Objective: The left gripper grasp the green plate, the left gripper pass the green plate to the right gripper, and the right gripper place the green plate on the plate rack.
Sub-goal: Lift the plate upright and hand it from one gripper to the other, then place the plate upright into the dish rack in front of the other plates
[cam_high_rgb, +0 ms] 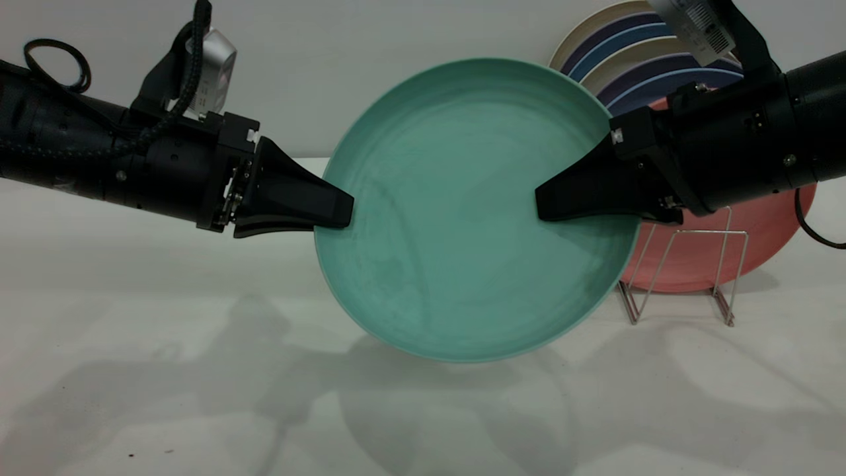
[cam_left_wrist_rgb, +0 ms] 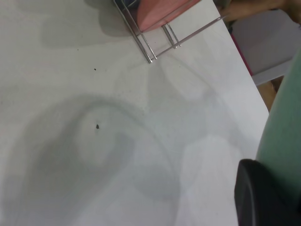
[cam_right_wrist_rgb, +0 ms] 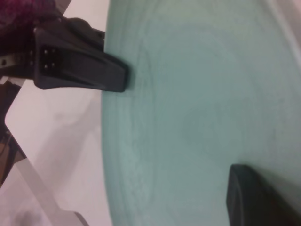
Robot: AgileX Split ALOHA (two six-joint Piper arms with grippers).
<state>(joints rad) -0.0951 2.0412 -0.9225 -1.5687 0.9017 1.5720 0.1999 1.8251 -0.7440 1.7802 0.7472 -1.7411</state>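
Round matte teal-green plate with low raised rim [cam_high_rgb: 476,211]: held upright in mid-air above the white table [cam_high_rgb: 198,370], open face to the exterior camera, flat axis running arm to arm; no writing or brand legible anywhere on it. Black left gripper with thick pointed fingers [cam_high_rgb: 330,208]: clamped on the plate's left rim, fingers narrowed to the rim's thickness. Black blocky right gripper [cam_high_rgb: 552,198]: front finger laid on the plate's right face, pinching that edge likewise. Thin silver wire plate rack [cam_high_rgb: 632,309]: on the table behind and right of the plate, carrying a salmon-pink plate [cam_high_rgb: 767,231]; striped cream and blue plates [cam_high_rgb: 634,59] stand further back. Left wrist view: one black fingertip [cam_left_wrist_rgb: 261,197] against the green plate's edge [cam_left_wrist_rgb: 284,136], rack [cam_left_wrist_rgb: 153,44] and pink plate [cam_left_wrist_rgb: 157,12] well apart across the table. Right wrist view: green plate face [cam_right_wrist_rgb: 197,113] fills the view, left gripper [cam_right_wrist_rgb: 120,77] on its far rim, right gripper's own finger [cam_right_wrist_rgb: 256,197] pressed on the near face.
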